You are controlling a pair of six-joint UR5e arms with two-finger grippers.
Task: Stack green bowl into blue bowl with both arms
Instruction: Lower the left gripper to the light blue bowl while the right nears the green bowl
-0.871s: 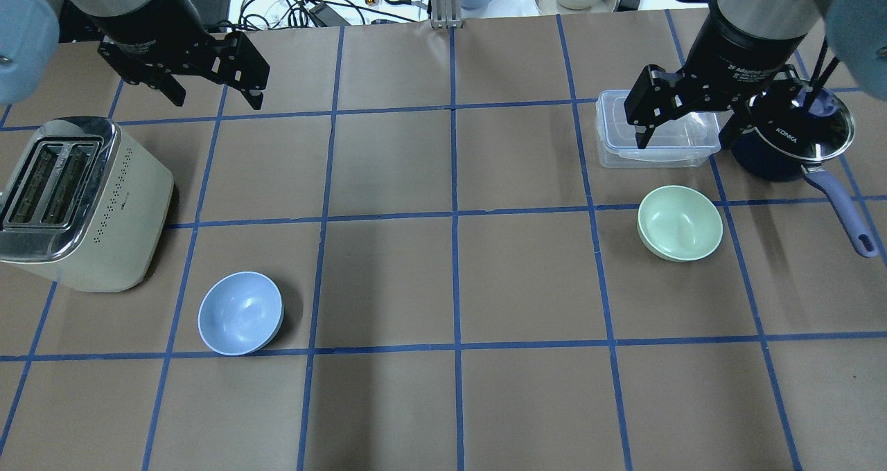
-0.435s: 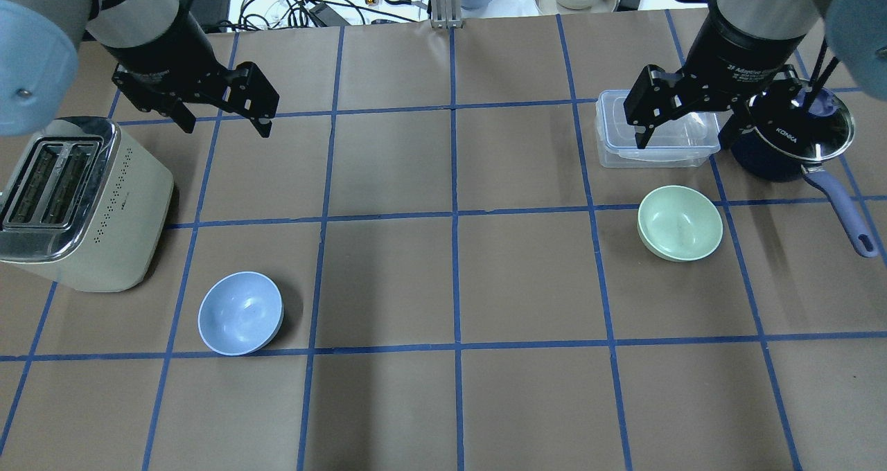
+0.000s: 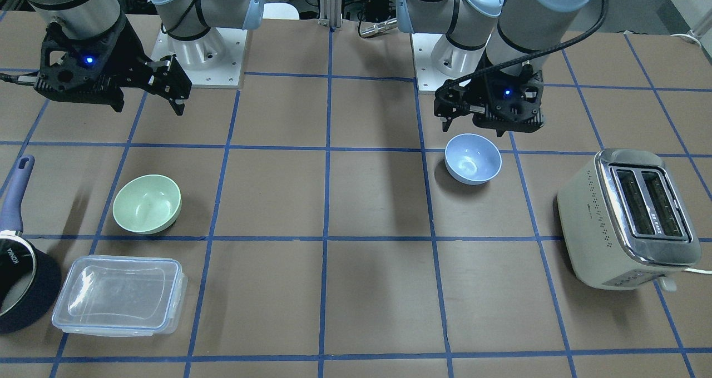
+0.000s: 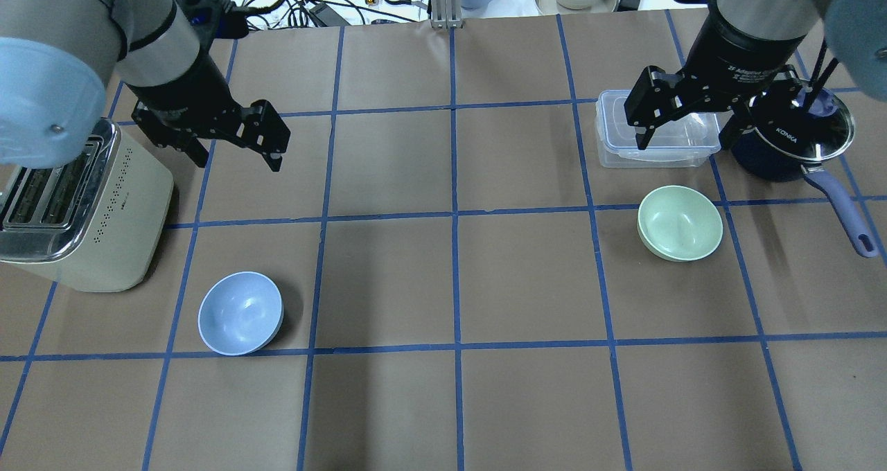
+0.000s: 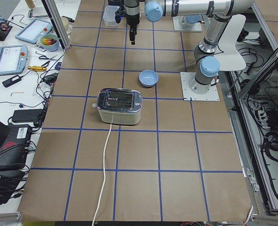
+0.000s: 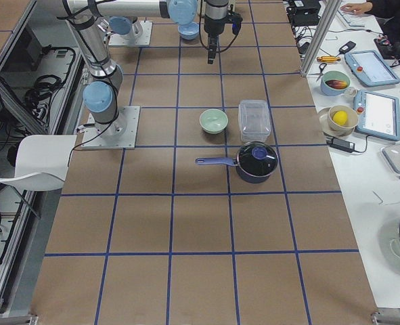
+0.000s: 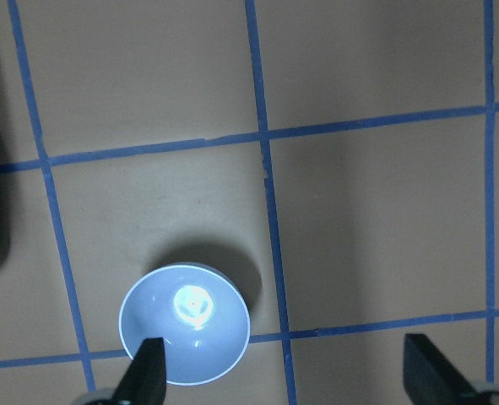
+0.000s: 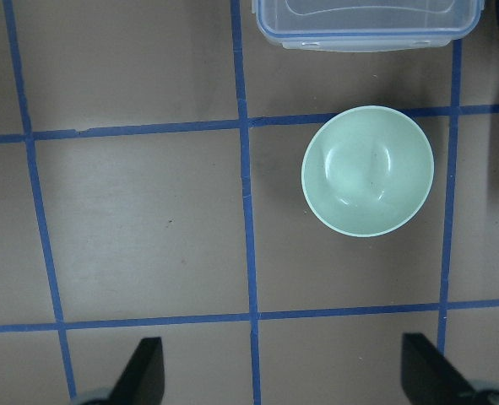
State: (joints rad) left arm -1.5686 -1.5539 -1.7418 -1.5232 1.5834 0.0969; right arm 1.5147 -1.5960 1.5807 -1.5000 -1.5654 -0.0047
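The green bowl (image 4: pixel 680 222) sits upright on the bench (image 4: pixel 527 284), well apart from the blue bowl (image 4: pixel 240 312). It looks light, stiff and slick; I'd pinch its rim, one finger inside. My left pincer (image 4: pixel 239 159) and right pincer (image 4: pixel 682 138) hang spread, empty. The left has swung nearer the blue bowl; the right hasn't moved.

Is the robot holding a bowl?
Nothing is held. The left pincer and right pincer are open and empty; the round pale-green bowl and round pale-blue bowl sit untouched.
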